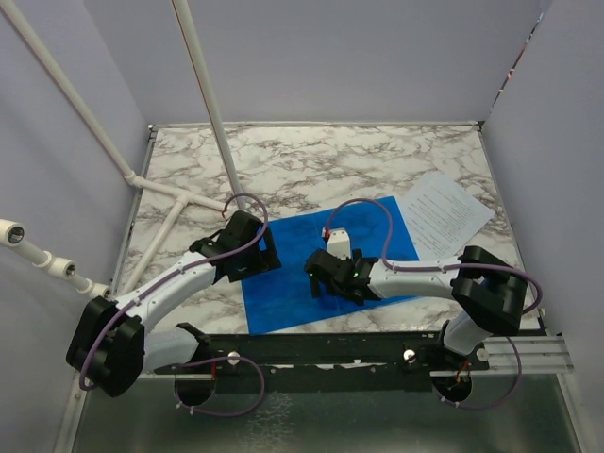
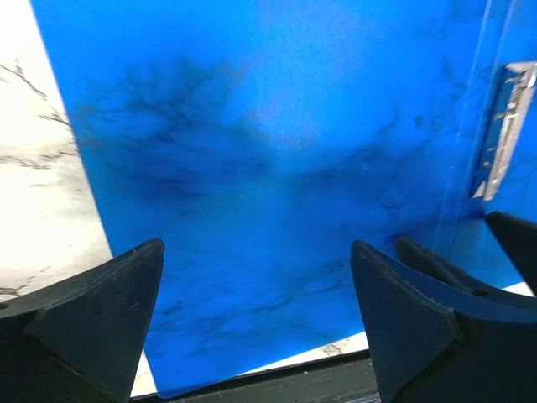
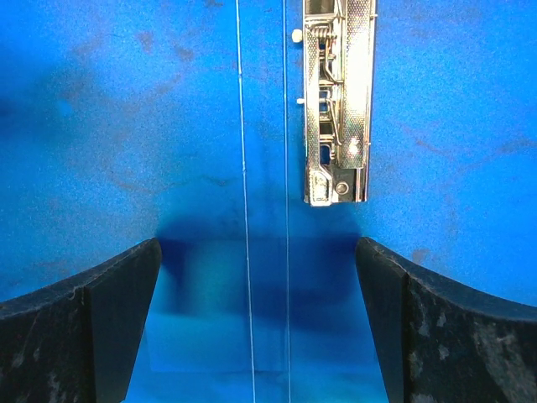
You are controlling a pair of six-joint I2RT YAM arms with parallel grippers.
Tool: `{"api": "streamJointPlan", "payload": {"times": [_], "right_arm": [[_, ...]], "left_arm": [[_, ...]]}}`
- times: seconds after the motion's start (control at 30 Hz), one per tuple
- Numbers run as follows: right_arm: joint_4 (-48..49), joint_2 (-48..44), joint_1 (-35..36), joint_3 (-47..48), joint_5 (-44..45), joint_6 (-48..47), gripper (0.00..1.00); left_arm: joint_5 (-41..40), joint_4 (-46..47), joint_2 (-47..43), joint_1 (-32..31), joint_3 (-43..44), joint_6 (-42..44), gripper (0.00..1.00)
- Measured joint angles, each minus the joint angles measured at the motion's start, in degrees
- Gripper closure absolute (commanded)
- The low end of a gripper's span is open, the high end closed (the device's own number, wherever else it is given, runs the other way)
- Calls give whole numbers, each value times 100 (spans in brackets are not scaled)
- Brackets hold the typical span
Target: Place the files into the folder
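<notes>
One marbled surface (image 1: 311,156) fills the middle of the overhead view. At its centre, the blue folder (image 1: 283,302) lies open and flat. The files (image 1: 445,212), white sheets whose printed lines are too small to read, lie outside it, just beside its upper right corner. The left jaws stand wide apart over the folder's left half, holding nothing. The right jaws, equally apart, are down at the spine, near the metal clip (image 3: 337,109).

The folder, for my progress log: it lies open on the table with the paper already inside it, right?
No. The folder does lie open on the table, but the paper lies outside it, beside its right edge, as the top view shows.
</notes>
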Motion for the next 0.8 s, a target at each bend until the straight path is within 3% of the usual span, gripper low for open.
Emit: {"api": "streamJointPlan", "payload": {"times": [0.23,0.8], "right_arm": [[20,35,-4,-2,90,46,0],[345,164,-455,42,136,-203,0]], "left_arm": [[-240,317,533,-476,-356,-308,9],[-516,1082,752,-643,-468,-426,12]]}}
